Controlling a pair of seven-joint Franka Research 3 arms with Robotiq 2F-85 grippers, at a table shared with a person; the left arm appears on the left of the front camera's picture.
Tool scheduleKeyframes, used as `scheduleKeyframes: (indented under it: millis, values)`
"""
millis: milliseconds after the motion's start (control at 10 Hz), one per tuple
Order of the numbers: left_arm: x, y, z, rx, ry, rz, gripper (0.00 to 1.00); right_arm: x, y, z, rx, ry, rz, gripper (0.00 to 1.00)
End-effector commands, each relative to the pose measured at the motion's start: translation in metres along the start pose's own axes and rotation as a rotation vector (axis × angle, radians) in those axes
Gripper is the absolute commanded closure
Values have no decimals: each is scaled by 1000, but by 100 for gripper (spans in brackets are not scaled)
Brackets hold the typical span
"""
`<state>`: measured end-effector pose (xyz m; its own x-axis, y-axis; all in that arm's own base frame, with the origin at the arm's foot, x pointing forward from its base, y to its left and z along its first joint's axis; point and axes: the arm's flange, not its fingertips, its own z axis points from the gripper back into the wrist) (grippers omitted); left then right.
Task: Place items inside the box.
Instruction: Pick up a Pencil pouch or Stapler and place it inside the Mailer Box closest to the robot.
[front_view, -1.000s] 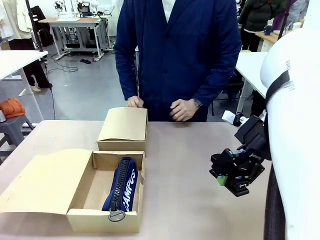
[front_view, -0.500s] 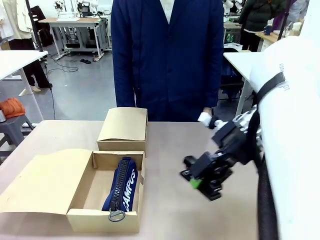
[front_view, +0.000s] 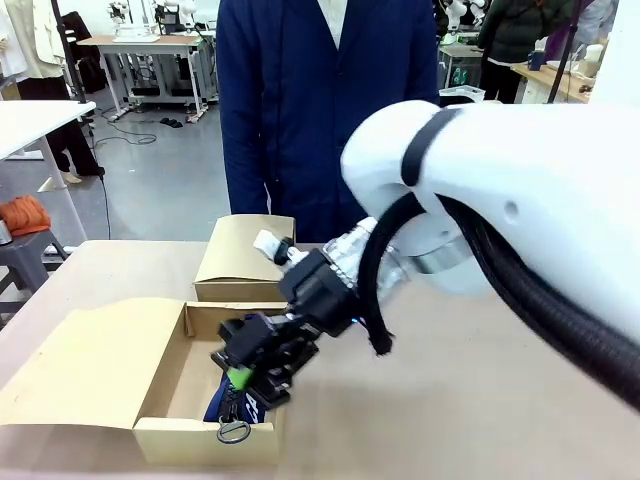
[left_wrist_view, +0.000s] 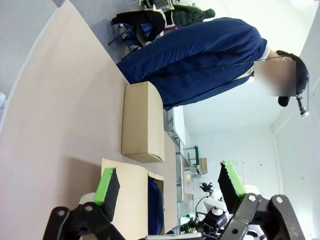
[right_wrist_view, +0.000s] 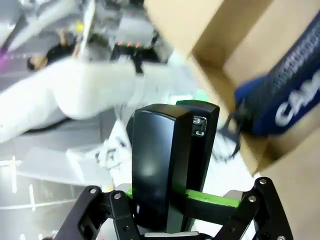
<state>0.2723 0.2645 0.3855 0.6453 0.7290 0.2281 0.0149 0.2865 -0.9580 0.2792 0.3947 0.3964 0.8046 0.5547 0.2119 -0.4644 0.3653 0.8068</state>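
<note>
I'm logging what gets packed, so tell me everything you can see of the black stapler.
The black stapler is a glossy, smooth-sided body, plastic by its look, with a rounded end and a small shiny metal part near that end. It points away from the right wrist camera, clamped between the green pads of the right gripper, which alone touches it. It hangs in the air over the open cardboard box, near the navy pouch lying inside, and is not yet set down.

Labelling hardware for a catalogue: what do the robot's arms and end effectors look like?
The right arm is a glossy white shell with a black cable running along it. The right end effector and left end effector are black with green pads.
</note>
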Motion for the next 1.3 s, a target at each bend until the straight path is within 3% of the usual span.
scheduleKeyframes:
  millis: [0,200,300,600,900,1200]
  values:
    - [-4,0,3,-9,7,-17,0,-18,-6,10,27,55,-18,79]
    - [-4,0,3,-9,7,-17,0,0,-1,-3,-7,0,-4,79]
    - [-4,0,3,-9,7,-17,0,-9,7,0,-42,-15,10,79]
    - [-4,0,3,-9,7,-17,0,37,32,-24,-166,-56,-33,79]
    - [-4,0,3,-9,7,-17,0,88,40,-47,-270,-12,-235,79]
    - [-4,0,3,-9,7,-17,0,125,25,-63,-354,-52,-294,79]
